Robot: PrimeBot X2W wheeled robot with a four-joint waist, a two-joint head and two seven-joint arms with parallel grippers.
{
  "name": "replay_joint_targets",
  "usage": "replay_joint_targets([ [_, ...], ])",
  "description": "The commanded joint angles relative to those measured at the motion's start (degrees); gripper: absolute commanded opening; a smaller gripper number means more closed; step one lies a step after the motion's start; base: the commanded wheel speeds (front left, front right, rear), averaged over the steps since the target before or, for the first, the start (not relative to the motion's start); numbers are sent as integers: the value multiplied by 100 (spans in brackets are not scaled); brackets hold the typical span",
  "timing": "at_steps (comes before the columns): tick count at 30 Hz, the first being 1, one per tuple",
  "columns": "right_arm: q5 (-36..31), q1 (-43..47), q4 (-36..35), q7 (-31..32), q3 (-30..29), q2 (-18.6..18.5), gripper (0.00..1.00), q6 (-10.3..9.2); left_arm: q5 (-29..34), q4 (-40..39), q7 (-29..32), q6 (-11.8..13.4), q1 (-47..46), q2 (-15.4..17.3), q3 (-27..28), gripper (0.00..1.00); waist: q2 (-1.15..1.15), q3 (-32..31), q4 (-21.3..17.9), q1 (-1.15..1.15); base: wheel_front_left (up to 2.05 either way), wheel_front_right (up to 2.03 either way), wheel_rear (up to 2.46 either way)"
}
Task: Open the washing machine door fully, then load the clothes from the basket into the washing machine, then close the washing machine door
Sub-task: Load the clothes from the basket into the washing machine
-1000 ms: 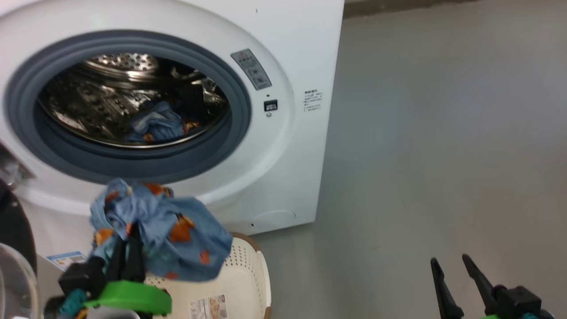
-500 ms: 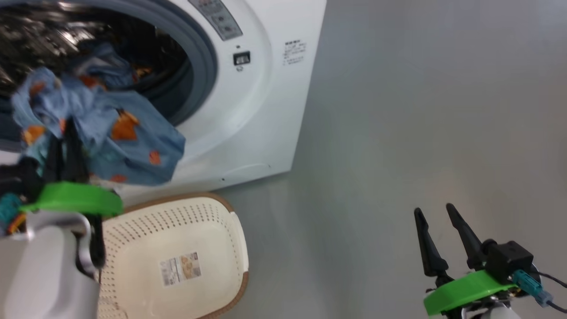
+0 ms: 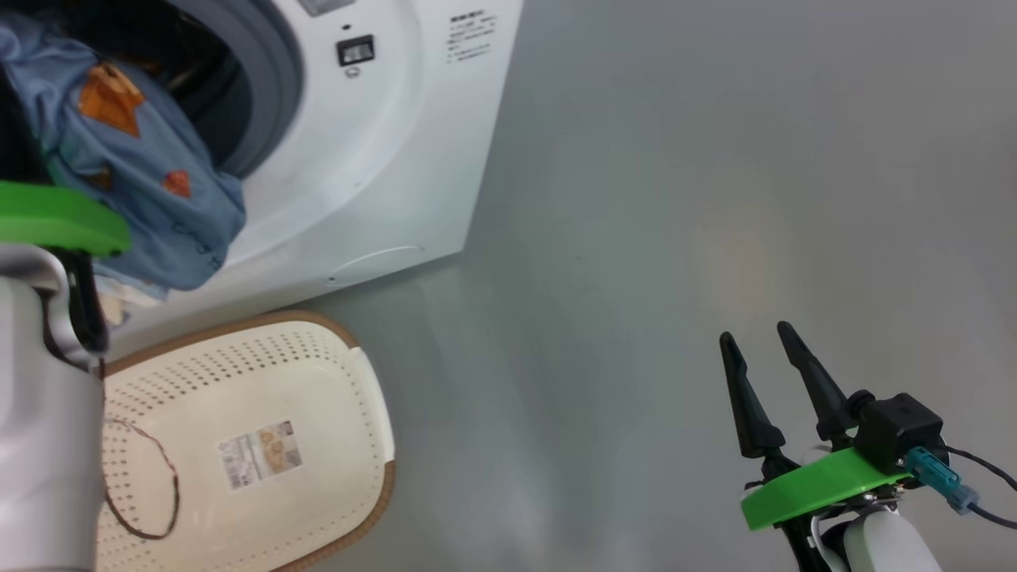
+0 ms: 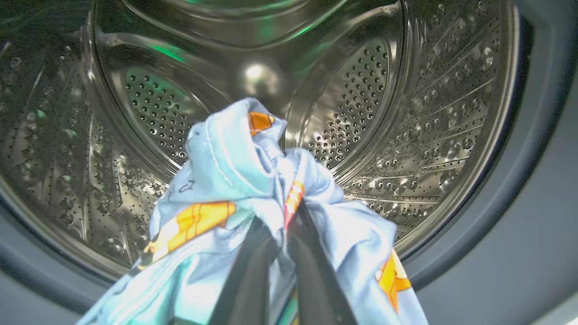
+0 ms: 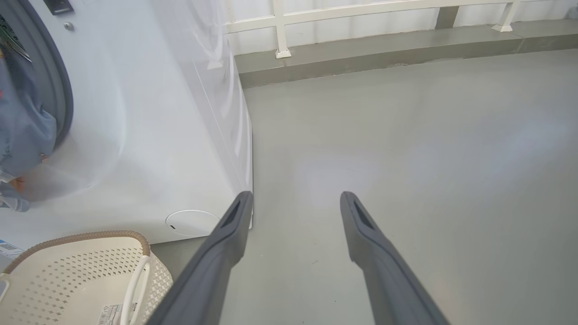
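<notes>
My left gripper [image 4: 284, 221] is shut on a light blue garment of the clothes [image 4: 235, 180] with orange prints. It holds the bundle at the mouth of the washing machine's steel drum [image 4: 406, 113]. In the head view the clothes [image 3: 135, 167] hang over the grey gasket [image 3: 270, 87] of the washing machine [image 3: 381, 175], above my green left wrist collar [image 3: 56, 218]. The basket [image 3: 334, 373] stands on the floor below, holding just its label sticker [image 3: 258, 453]. My right gripper [image 3: 759, 338] stands open over bare floor, far right. The washing machine door is out of view.
A thin dark cable loop [image 3: 171, 477] from my left arm hangs over the basket. Grey floor [image 3: 675, 199] stretches to the right of the machine. In the right wrist view a low kerb [image 5: 384, 49] and white railing [image 5: 280, 27] run along the far side.
The head camera has swung down and right. My left gripper has carried the garment from above the basket to the drum opening. The right gripper has stayed open.
</notes>
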Motion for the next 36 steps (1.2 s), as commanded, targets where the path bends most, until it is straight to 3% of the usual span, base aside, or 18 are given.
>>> replay_joint_targets([
  [1,158,-61,-119,-27,179,-46,100,9,83,56,-44,-17,-258,286,132,0,0,144,-163,0,0,0,0],
  [18,310,-187,-115,-27,675,-46,100,9,182,1793,-44,-254,-1729,1010,220,0,0,615,-765,0,0,0,0],
  [30,315,-301,-267,-27,1006,-46,100,9,392,2256,-44,-375,-2999,1221,-49,0,0,1175,-917,0,0,0,0],
  [36,352,-292,-344,-27,1054,-46,100,9,277,2199,-45,-309,-3519,1310,129,0,0,1418,-1003,0,0,0,0],
])
